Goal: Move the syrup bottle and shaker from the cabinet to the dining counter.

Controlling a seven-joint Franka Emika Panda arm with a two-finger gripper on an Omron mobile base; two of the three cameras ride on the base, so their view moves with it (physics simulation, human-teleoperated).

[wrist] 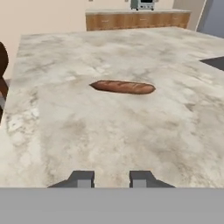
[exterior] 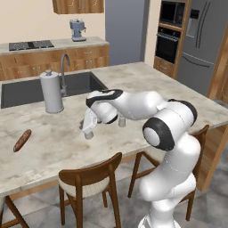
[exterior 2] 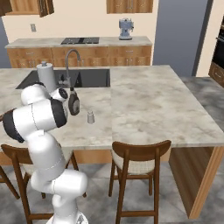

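Shaker (exterior 2: 90, 117) upright on dining counter (exterior 2: 153, 105)

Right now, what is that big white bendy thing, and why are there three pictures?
It is a robot arm with a two-fingered gripper for a hand. Two pictures come from cameras riding on its base, behind it on the left and right. The third comes from a camera on the hand, looking past its two dark fingertips. The arm reaches over a marble dining counter with a sink. On the counter stand a paper-towel roll and a small grey shaker, and a brown bread stick lies there. The gripper is open and holds nothing.
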